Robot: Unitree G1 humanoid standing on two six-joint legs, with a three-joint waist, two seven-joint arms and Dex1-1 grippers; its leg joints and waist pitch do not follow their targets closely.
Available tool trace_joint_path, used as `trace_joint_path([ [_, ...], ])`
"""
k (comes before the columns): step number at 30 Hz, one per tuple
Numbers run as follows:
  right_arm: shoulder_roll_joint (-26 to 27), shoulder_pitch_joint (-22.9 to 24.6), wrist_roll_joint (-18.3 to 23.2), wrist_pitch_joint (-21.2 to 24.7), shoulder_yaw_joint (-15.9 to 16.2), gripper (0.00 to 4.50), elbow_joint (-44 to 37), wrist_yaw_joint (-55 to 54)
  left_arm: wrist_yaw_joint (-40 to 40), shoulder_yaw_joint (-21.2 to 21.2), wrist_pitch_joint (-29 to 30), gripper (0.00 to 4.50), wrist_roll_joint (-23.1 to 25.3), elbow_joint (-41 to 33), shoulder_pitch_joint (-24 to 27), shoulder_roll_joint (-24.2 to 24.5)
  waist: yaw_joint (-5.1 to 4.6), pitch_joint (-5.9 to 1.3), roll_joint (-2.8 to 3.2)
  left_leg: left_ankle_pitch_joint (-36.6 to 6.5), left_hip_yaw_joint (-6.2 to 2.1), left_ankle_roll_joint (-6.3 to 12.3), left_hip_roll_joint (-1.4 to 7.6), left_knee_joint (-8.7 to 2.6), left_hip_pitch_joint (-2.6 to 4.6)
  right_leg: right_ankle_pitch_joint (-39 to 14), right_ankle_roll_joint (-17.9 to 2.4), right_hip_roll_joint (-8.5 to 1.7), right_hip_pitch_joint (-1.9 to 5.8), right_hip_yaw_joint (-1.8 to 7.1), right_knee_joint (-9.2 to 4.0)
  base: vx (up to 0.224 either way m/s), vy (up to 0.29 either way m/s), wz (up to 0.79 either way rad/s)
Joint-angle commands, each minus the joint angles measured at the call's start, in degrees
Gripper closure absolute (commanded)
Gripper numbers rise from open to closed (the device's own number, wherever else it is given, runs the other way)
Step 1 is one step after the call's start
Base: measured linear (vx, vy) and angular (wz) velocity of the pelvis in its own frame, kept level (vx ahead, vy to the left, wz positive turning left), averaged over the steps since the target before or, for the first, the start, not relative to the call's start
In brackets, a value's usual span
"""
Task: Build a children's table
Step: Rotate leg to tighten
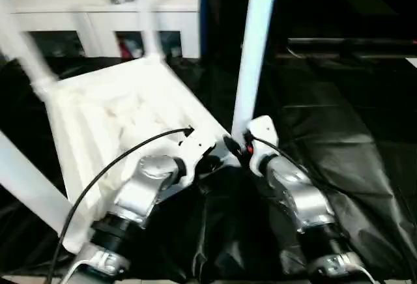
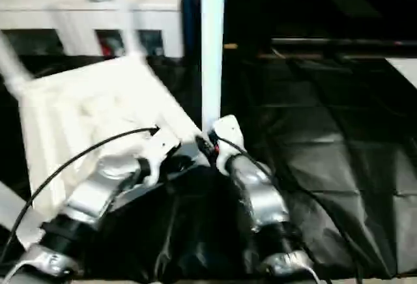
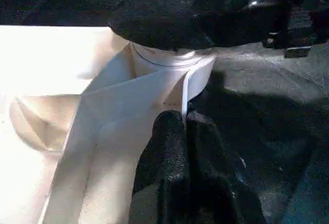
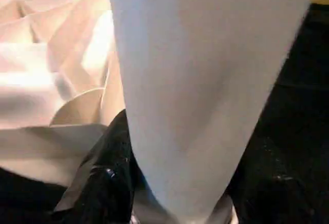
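No readable writing or labels anywhere. One children's table (image 1: 124,118), upside down on black sheeting (image 1: 339,141) before white cabinet (image 1: 98,10); four legs up, probably. Left gripper (image 3: 182,131) pinched shut on tabletop rim beside near-corner leg (image 1: 254,49). Right gripper (image 4: 175,183) half-open around that leg's base.
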Motion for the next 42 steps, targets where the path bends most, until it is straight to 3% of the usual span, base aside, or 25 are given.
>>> trace_joint_path([
  [1, 4.2, 0.9, 2.5, 2.2, 4.6, 1.83, 2.9, 5.7, 0.3, 0.6, -2.7, 4.5, -1.4, -2.9, -1.7, -1.1, 0.21, -3.37, -0.18, -18.4, -2.33, 2.05, 3.5, -4.84, -0.28, -22.4, -9.0, -4.46, 2.37, 3.46, -4.83, 0.0, 0.0, 0.0],
  [4, 2.6, 0.9, 1.9, 1.8, 5.6, 1.48, 1.9, 8.6, -2.7, 0.0, -3.3, 4.5, -2.2, -4.1, -0.6, 0.4, 0.22, -3.52, -0.18, -16.1, -2.21, 2.83, 3.56, -4.78, -0.63, -18.5, -10.5, -4.5, 2.75, 3.57, -4.19, 0.0, 0.0, 0.0],
  [5, 2.0, 0.9, 1.8, 1.6, 5.9, 1.48, 1.7, 9.4, -3.3, -0.2, -3.4, 4.5, -2.3, -4.3, -0.4, 0.8, 0.41, -3.63, -0.7, -14.9, -2.16, 3.41, 3.56, -4.71, -0.71, -17.9, -11.0, -4.69, 2.92, 3.65, -3.9, 0.0, 0.0, 0.0],
  [8, -1.6, 0.9, 2.3, 1.4, 7.6, 1.39, 0.6, 15.1, -7.3, -1.1, -5.4, 4.5, -3.3, -4.6, 0.5, 3.3, 0.71, -3.69, -0.87, -12.3, -1.65, 4.63, 3.39, -4.36, -0.42, -16.0, -11.8, -4.63, 2.8, 3.83, -3.92, 0.0, 0.0, 0.0],
  [9, -2.5, 1.0, 2.6, 1.4, 7.8, 1.39, 0.4, 16.7, -8.3, -1.2, -5.9, 4.5, -3.4, -4.6, 0.5, 3.9, 0.88, -3.7, -1.24, -11.6, -1.54, 5.04, 3.51, -4.3, -0.34, -15.9, -11.8, -4.64, 2.77, 3.9, -3.93, 0.0, 0.0, 0.0],
  [12, -6.4, 1.5, 2.8, 1.0, 9.1, 1.39, -1.2, 23.0, -12.4, -1.6, -6.9, 4.5, -4.4, -4.8, 0.9, 6.3, 1.78, -3.65, -1.12, -10.2, -1.53, 5.5, 3.76, -4.34, -0.19, -15.1, -12.0, -4.44, 2.71, 3.9, -3.6, 0.0, 0.0, 0.0],
  [19, -14.0, 1.6, 3.8, -0.4, 10.5, 1.39, -2.9, 35.5, -21.6, -2.7, -8.8, 4.5, -6.7, -5.0, 1.0, 11.0, 4.22, -3.59, -1.38, -10.1, -1.04, 4.46, 4.15, -4.52, 1.02, -12.5, -13.5, -4.27, 2.02, 4.35, -3.22, 0.0, 0.0, 0.0],
  [22, -16.2, 1.3, 5.1, 0.2, 11.6, 1.39, -3.8, 40.5, -24.5, -3.1, -9.3, 4.5, -7.4, -4.8, 0.9, 12.5, 4.75, -3.6, -1.48, -10.3, -1.02, 3.82, 4.17, -4.65, 0.89, -12.8, -13.5, -4.32, 2.27, 4.54, -2.97, 0.0, 0.0, 0.0],
  [27, -17.6, 1.4, 6.1, 2.0, 13.3, 1.39, -5.5, 46.2, -27.8, -3.5, -9.7, 4.5, -8.3, -4.4, 0.6, 13.8, 5.31, -3.73, -1.68, -8.7, -0.77, 4.03, 4.16, -4.57, 0.95, -10.4, -14.0, -4.25, 2.28, 4.79, -2.62, 0.0, 0.0, 0.0],
  [29, -17.7, 1.5, 6.1, 2.0, 13.7, 1.63, -5.5, 46.7, -28.6, -3.7, -9.8, 4.5, -8.5, -4.3, 0.6, 14.0, 5.46, -3.76, -1.72, -7.9, -0.7, 4.27, 4.13, -4.51, 0.75, -9.9, -14.1, -4.31, 2.41, 4.82, -2.49, 0.0, 0.0, 0.0],
  [30, -17.5, 1.5, 6.3, 2.2, 13.9, 1.71, -5.4, 47.0, -29.0, -3.7, -9.9, 4.5, -8.6, -4.1, 0.5, 14.2, 5.55, -3.75, -1.42, -8.1, -0.67, 4.08, 4.11, -4.49, 0.78, -10.3, -14.0, -4.33, 2.37, 4.88, -2.57, 0.0, 0.0, 0.0],
  [36, -17.3, 2.1, 6.8, 2.6, 14.3, 2.0, -6.0, 47.5, -29.7, -3.7, -10.2, 4.5, -8.6, -3.7, 0.5, 14.5, 5.91, -3.74, -1.51, -9.5, -0.58, 3.07, 4.03, -4.49, 0.87, -12.8, -13.4, -4.27, 2.29, 5.0, -2.85, 0.0, 0.0, 0.0],
  [42, -15.9, 3.4, 6.6, 2.8, 13.3, 2.01, -6.4, 44.4, -26.6, -2.9, -9.9, 4.5, -8.1, -3.1, 0.1, 12.8, 6.28, -3.85, -1.11, -8.8, -0.56, 2.92, 4.07, -4.46, 0.97, -10.8, -13.8, -4.15, 2.23, 5.01, -2.62, 0.0, 0.0, 0.0],
])
